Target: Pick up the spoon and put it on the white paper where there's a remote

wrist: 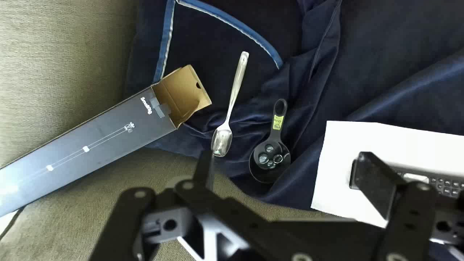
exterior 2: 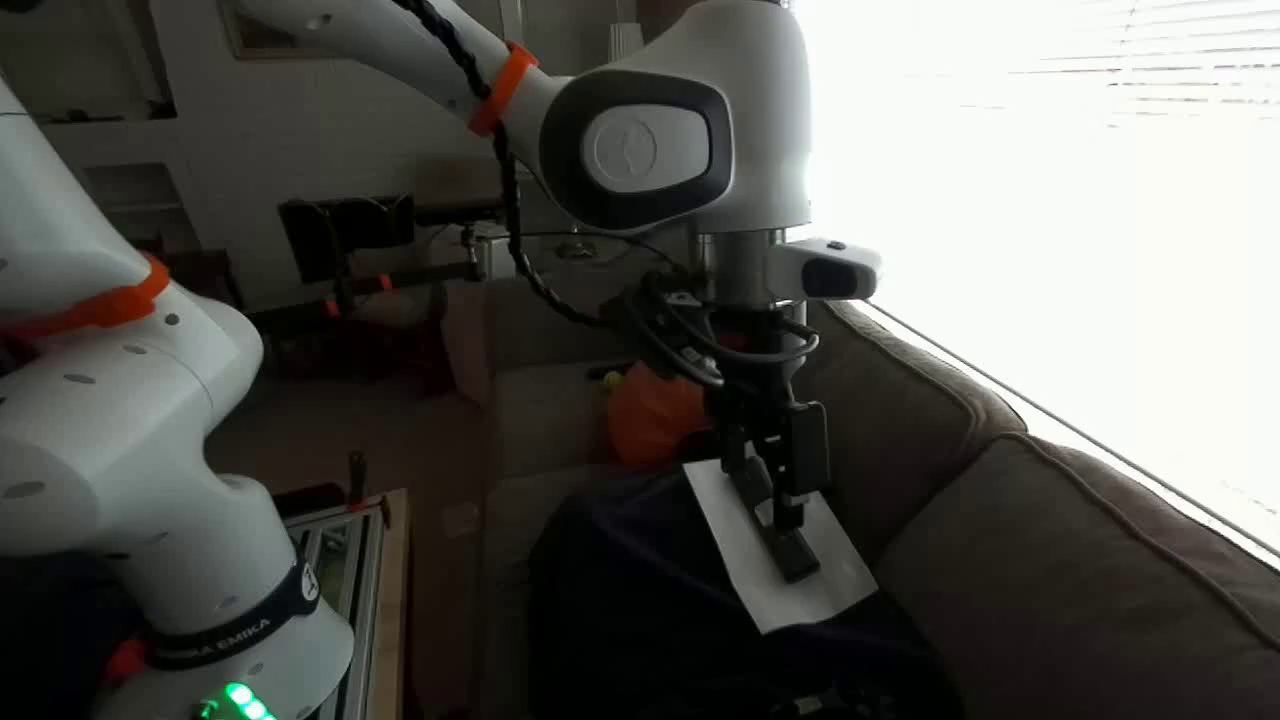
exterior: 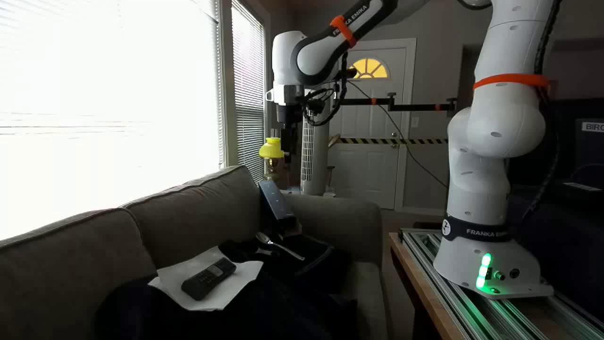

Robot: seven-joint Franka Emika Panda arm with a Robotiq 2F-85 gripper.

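A silver spoon lies on the dark cloth, its bowl just beyond my left fingertip in the wrist view; it also shows in an exterior view. The white paper lies at the right of the wrist view and shows in both exterior views. The black remote rests on it, partly hidden behind my right finger in the wrist view, and also shows in an exterior view. My gripper is open and empty, held high above the couch.
A black scoop with a yellow label lies between spoon and paper. A long dark box with an open cardboard end leans beside the spoon. The dark blue cloth is rumpled. Couch back cushions rise behind. An orange object shows.
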